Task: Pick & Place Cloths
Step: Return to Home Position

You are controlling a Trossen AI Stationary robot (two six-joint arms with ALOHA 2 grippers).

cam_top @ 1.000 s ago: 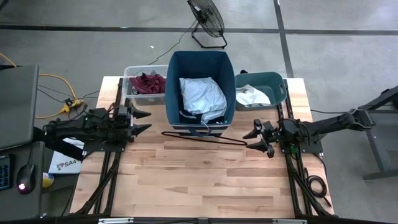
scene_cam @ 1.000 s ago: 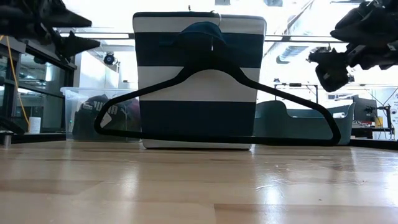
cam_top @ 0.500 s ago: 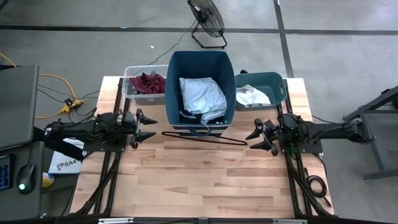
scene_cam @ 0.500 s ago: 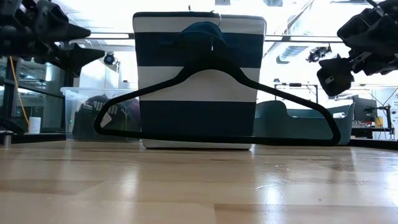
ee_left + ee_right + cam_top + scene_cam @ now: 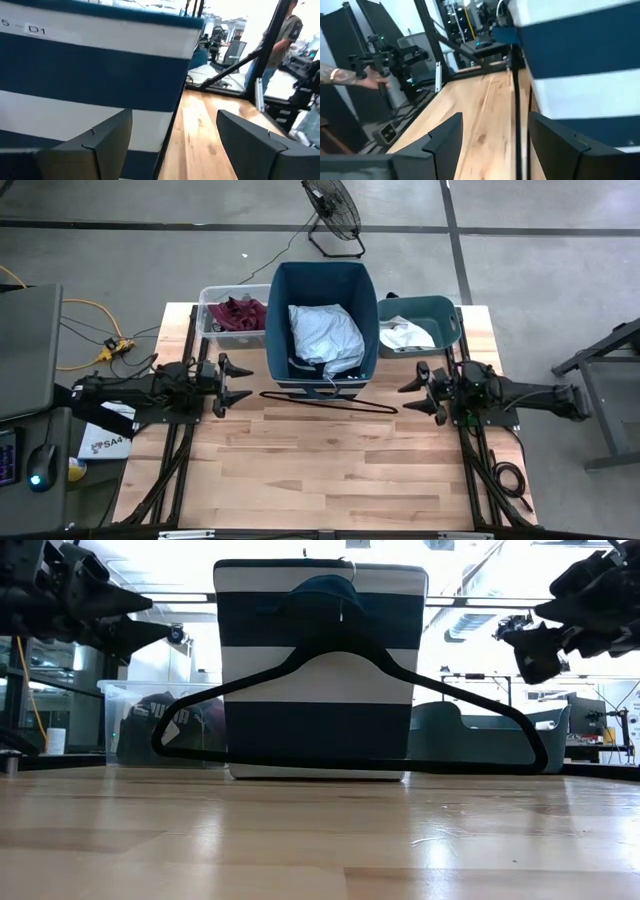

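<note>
A pale blue-grey cloth (image 5: 325, 335) lies in the navy-and-white striped bin (image 5: 285, 300). A maroon cloth (image 5: 238, 311) fills the clear tub (image 5: 208, 298) on the bin's left, and a white cloth (image 5: 404, 336) lies in the teal tub (image 5: 448, 315) on its right. The other cloths do not show. My left gripper (image 5: 250, 381) hovers open near the bin's front left corner, pointing right. My right gripper (image 5: 410, 398) hovers open off the bin's front right corner, pointing left. In the low view both grippers (image 5: 160, 617) (image 5: 520, 640) are well above the table.
A thin black wire hanger (image 5: 330, 399) leans against the bin's front, its bar on the table (image 5: 330, 470) and its hook (image 5: 350, 565) at the rim. Bare wood lies in front of it. A person's hand (image 5: 350, 75) shows in the room beyond.
My left gripper has moved right toward the bin and dropped a little. My right gripper has shifted toward the far edge as its arm straightened. Both stay open. The cloths and hanger have not moved.
</note>
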